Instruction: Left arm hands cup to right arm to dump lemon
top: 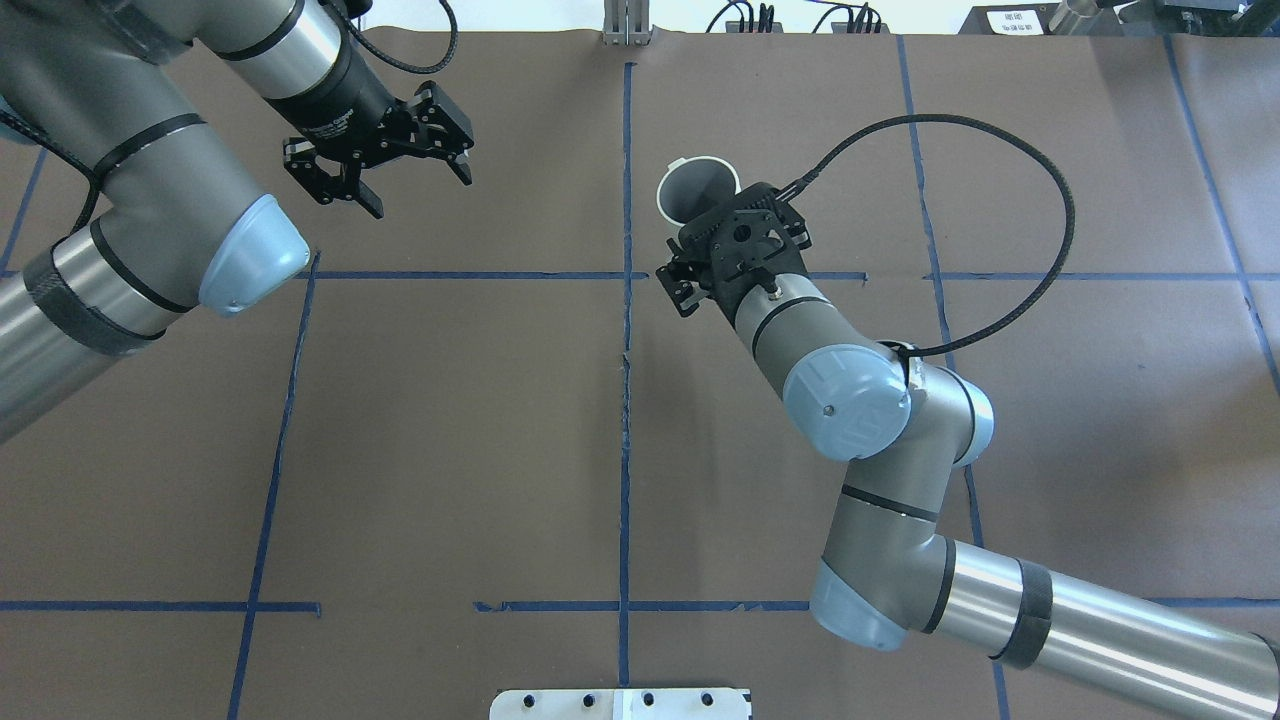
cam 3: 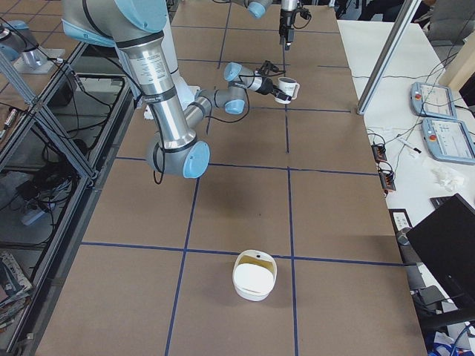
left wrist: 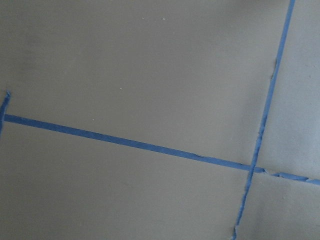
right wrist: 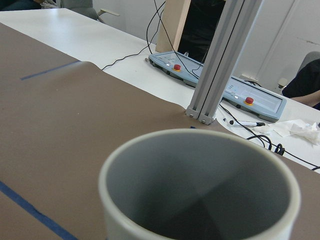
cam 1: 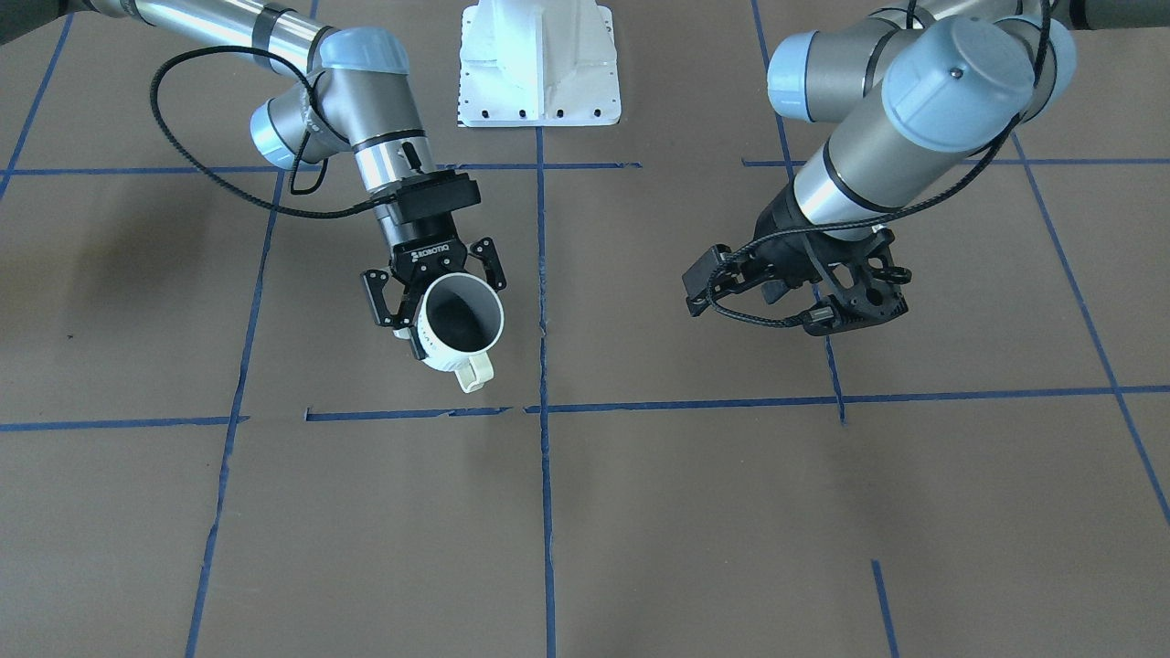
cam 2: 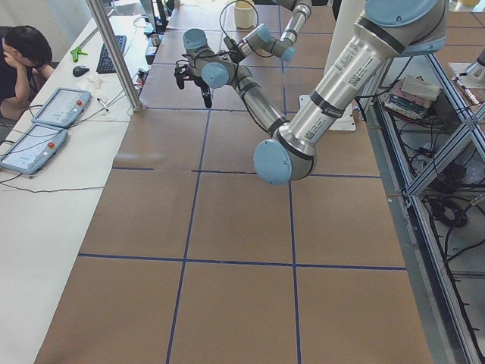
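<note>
Cup first: seen from your side of the table, it hung left of centre above the brown paper, tipped so its grey inside faced you, handle lowest. The right gripper clamped it across the body, a finger on each side, and the right arm sloped down to it from the upper left corner. The left gripper, at the upper left of the overhead frame, hung with its jaws spread wide and empty, well apart from the cup. Blue tape crossed the paper in a grid; a white bowl sat low in the right-end view. Beyond, at the left of the left-end view, a white desk carried two consoles.
</note>
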Controlling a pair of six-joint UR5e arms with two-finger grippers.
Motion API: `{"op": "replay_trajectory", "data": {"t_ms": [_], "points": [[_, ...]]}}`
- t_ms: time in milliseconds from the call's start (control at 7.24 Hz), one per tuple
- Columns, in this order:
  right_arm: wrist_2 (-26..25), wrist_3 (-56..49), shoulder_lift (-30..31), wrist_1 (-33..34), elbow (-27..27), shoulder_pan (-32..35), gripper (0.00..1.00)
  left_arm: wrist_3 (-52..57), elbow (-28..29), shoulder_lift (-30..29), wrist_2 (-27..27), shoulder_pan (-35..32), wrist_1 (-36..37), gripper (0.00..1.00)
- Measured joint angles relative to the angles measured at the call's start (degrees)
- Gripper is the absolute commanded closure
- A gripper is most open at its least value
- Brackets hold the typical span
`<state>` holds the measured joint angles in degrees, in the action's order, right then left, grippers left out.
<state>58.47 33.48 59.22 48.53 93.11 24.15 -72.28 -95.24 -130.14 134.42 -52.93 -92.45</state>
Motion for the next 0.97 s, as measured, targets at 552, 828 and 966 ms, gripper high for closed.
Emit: {"op": "replay_trajectory", "data": {"t_ms": [552,828,966], "points": [[-3.7,0.6,-3.2,3.2,-0.3,-2.8,0.64,-7.2,1.0,-5.2,1.5,4.5,0.0,0.00],[-3.8,0.7,-3.4,3.3,-0.3,-2.9,0.53,-9.9,2.3,-7.5,1.5,5.2,-0.2,0.00],[-3.8,0.8,-3.8,3.3,-0.3,-2.9,0.52,-10.7,3.6,-8.9,1.4,5.2,-0.4,0.00]]}}
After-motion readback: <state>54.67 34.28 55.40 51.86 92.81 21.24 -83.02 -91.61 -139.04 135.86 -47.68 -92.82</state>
